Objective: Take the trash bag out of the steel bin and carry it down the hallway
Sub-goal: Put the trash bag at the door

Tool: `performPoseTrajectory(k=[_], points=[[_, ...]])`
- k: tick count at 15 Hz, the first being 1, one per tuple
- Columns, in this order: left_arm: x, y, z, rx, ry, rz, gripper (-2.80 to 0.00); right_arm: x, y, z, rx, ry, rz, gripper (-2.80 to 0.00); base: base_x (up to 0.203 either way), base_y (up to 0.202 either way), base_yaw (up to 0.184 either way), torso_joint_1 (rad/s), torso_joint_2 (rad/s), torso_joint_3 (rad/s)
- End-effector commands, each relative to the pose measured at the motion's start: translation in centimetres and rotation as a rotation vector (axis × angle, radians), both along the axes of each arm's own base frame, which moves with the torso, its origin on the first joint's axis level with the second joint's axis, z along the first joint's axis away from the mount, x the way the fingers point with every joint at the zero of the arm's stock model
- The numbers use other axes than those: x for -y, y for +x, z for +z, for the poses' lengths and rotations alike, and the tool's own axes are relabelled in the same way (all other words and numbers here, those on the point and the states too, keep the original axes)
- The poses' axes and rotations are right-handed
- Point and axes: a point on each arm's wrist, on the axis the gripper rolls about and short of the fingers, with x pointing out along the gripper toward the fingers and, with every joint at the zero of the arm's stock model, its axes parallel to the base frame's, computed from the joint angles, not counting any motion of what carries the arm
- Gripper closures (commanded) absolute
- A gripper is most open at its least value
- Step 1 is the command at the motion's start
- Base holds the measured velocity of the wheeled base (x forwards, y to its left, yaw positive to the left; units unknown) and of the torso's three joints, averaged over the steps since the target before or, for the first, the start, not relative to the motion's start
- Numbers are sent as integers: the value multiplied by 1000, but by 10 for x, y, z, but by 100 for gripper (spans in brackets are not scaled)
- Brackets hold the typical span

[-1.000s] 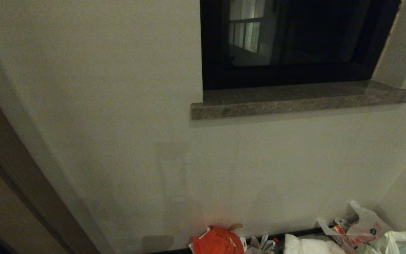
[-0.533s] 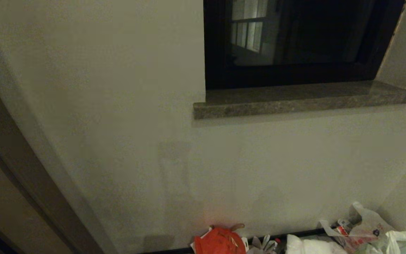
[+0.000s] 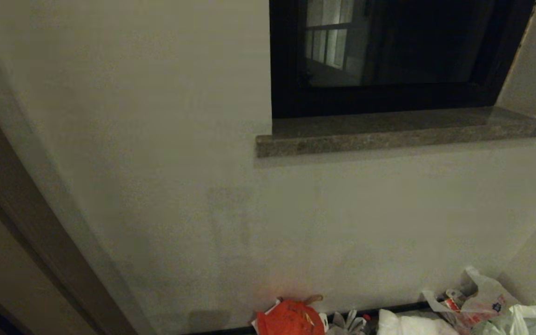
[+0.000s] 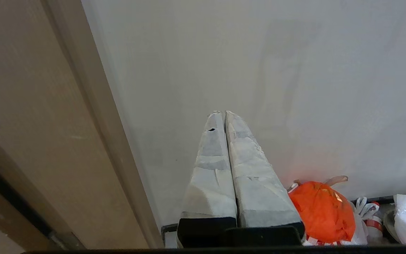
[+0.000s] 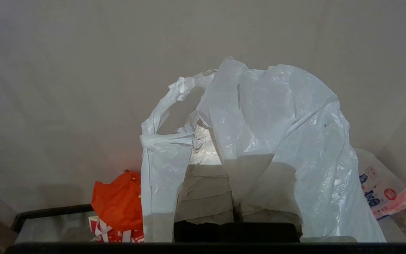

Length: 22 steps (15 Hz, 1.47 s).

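The thin translucent white trash bag [image 5: 277, 116] hangs draped over my right gripper [image 5: 220, 148], which is shut on its plastic; the bag covers most of the right finger. One knotted handle loop [image 5: 160, 137] sticks out to the side. In the head view the same pale bag [image 3: 531, 318] shows at the bottom right corner. My left gripper [image 4: 221, 113] is shut with nothing in it and points at the off-white hallway wall [image 4: 259, 63]. The steel bin is out of view.
Against the dark baseboard [image 3: 403, 306] lies a pile of rubbish: an orange-red bag [image 3: 289, 318], a white bag [image 3: 407, 324] and a white bag with red and blue print [image 3: 479, 298]. A stone window sill [image 3: 398, 132] juts out above. A wooden door frame [image 3: 30, 242] stands at the left.
The whole head picture shifted slightly rightward a second ago, so the camera moved; since then it is still. Nothing in the pile has moved.
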Motion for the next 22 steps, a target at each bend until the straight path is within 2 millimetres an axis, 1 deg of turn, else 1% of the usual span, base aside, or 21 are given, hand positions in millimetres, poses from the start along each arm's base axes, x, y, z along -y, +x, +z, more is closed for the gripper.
performPoseTrajectory(k=[1, 22], points=[[0, 0, 0, -2, -1, 0, 0, 0, 0, 0, -1, 0, -1, 0, 0, 0, 0, 0, 0, 0], [0, 0, 0, 1, -1, 0, 0, 0, 0, 0, 0, -1, -1, 0, 0, 0, 0, 0, 0, 0]])
